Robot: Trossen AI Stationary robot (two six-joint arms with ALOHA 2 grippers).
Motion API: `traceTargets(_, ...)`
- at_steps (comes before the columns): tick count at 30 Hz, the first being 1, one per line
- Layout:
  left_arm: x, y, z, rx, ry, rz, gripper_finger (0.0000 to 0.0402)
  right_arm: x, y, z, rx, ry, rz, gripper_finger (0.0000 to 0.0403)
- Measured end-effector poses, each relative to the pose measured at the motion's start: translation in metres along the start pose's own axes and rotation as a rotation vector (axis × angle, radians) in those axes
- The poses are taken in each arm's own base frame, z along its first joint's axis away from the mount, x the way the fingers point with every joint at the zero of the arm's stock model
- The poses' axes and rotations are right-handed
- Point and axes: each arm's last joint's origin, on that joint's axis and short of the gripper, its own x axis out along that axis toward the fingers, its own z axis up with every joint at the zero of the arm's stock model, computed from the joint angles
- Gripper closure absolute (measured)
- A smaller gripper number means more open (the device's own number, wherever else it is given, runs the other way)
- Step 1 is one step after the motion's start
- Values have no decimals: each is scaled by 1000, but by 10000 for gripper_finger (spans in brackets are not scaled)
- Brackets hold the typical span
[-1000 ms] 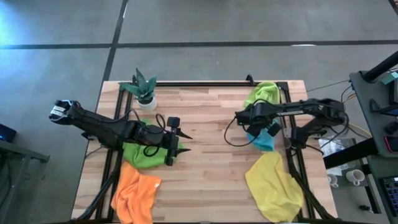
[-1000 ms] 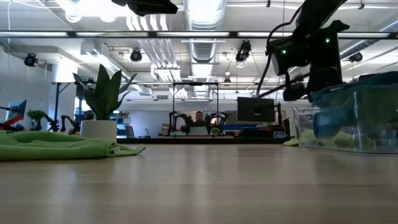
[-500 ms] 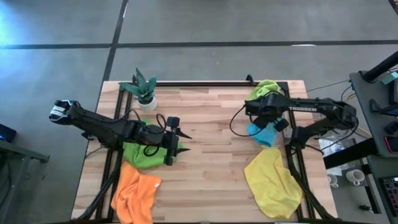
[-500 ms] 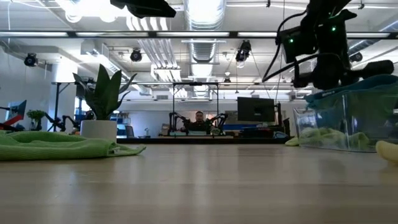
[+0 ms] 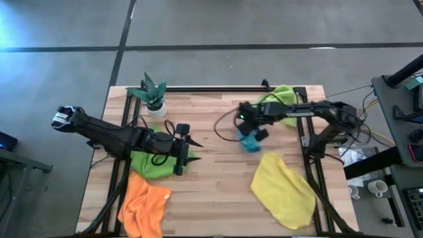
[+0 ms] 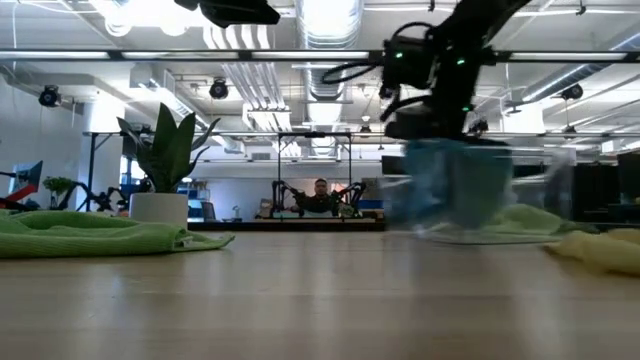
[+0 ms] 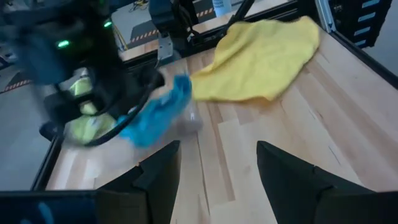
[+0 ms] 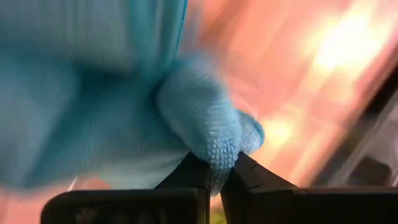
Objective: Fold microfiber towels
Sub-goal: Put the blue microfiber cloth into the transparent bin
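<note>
My right gripper (image 5: pixel 247 134) is shut on the blue towel (image 5: pixel 250 143) over the table's middle right; it also shows in the low view (image 6: pixel 440 135) and the left wrist view (image 7: pixel 158 115), blurred. The lime green towel (image 5: pixel 280 98) lies at the far right. The yellow towel (image 5: pixel 284 192) lies spread at the near right. My left gripper (image 5: pixel 188 149) is open and empty over the right edge of the darker green towel (image 5: pixel 149 163). The orange towel (image 5: pixel 143 205) lies crumpled at the near left. My right gripper pinches a bunched fold of the blue towel (image 8: pixel 214 163) between its two fingertips (image 8: pixel 186 180). The fingers come from above, pointing down. The towel hangs bunched below them; whether its lower end touches the table I cannot tell.
A small potted plant (image 5: pixel 153 92) stands at the far left. A blurred clear shape (image 6: pixel 455 190), perhaps the plastic bin, shows around the hanging towel in the low view. Bare wood (image 5: pixel 211 192) lies between the orange and yellow towels. A person sits far behind the table (image 6: pixel 320 195).
My right gripper has lifted the blue towel from the right edge and carried it toward the table's left, to the middle right. The towel hangs bunched and swings. The yellow towel has shifted a little toward the left.
</note>
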Motion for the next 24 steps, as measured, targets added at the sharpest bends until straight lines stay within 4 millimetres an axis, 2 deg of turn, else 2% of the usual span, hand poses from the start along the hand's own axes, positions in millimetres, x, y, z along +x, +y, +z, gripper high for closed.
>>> traceTargets(4, 0, 0, -2, -27, 15, -3, 207, 19, -30, -3, 43, 64, 30, 391)
traceTargets(7, -1, -1, -6, -52, 64, -11, 207, 33, -39, -15, 47, 224, 91, 391)
traceTargets(10, -1, -2, -10, -56, 96, -15, 207, 34, -46, -27, 29, 395, 109, 391)
traceTargets(12, -1, -2, -10, -55, 98, -16, 207, 28, -56, -30, 58, 440, 55, 391)
traceTargets(18, 4, -2, -8, -69, 39, -4, 207, 8, -74, -29, 182, 351, -25, 391)
traceTargets(21, 13, -6, -16, -80, -3, 3, 207, 7, -75, -26, 222, 248, 25, 391)
traceTargets(24, 23, -10, -24, -94, -60, 12, 207, 11, -70, -25, 184, 253, 41, 391)
